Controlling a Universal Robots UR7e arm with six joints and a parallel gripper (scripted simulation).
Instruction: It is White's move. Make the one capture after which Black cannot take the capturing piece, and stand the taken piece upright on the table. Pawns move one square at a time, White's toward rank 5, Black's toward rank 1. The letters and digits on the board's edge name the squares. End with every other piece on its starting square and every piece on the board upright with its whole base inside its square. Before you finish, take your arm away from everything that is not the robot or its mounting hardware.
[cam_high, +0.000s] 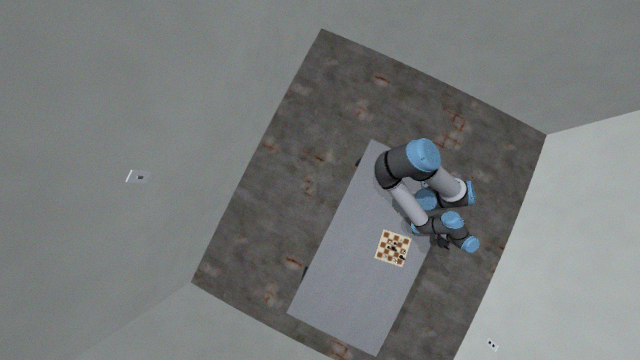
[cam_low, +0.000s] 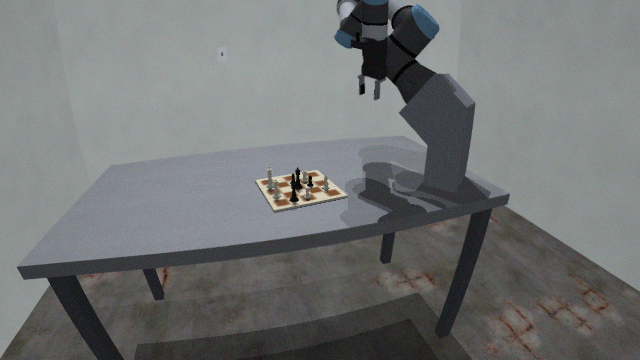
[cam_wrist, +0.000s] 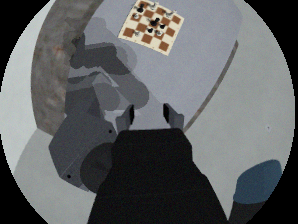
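The small chessboard (cam_low: 280, 204) lies flat on the grey table (cam_low: 175, 210), well below the gripper (cam_low: 368, 90) and off to its side, toward the middle of the table top; the gripper hangs high in the air, close to the arm's grey pedestal (cam_low: 445, 135) at the table's far end, and touches nothing. From the wrist view the board (cam_wrist: 129, 30) sits far ahead of the two dark fingertips, with bare table between them. The board is a little checkered square of tan and reddish-brown fields with a pale rim, and on it stand a handful of pieces, all upright as far as I can make out: pale ones such as a tall white piece (cam_low: 270, 176) at the near-left edge and a white pawn (cam_low: 325, 182) toward the right, and dark ones clustered in the middle, among them a tall black piece (cam_low: 298, 177) and a larger black piece (cam_low: 294, 195) nearer the front. The letters and digits along the rim are too small to read, so I cannot tell which squares they occupy. The gripper points straight down with its two fingers spread to their full width, and nothing is between them.
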